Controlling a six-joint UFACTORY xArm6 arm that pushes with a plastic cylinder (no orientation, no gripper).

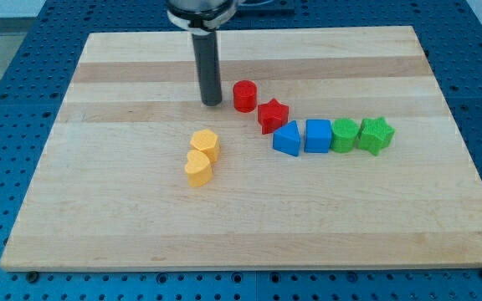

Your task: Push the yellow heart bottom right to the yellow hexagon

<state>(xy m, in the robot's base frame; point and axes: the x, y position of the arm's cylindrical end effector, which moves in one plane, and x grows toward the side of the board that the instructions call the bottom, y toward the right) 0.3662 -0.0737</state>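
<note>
my tip beside the red cylinder, yellow pair touching near the desk's middle

the wooden desk [141,226] carries eight small blocks. my tip [212,103] stands on the boards in the upper middle of the view, just to the left of the red cylinder [244,96], near it but with a thin gap showing between them. there is no claw on this arm, only the straight dark rod, so nothing stands apart or together and nothing is clamped.

the two yellow blocks lie below my tip and slightly to the view's left, well apart from it. the yellow hexagon [205,144] is the upper one; the yellow heart [197,168] sits against its lower left side, the two touching.

to the lower right of the red cylinder is the red star [273,115], close to touching it. from there a row runs toward the view's right: the blue block with a slanted top [287,139], just below and right of the red star, then the blue cube [318,135], the green block [345,135] whose exact shape i cannot make out, and the green star [376,135]. these four stand side by side, each touching or almost touching its neighbour.
</note>
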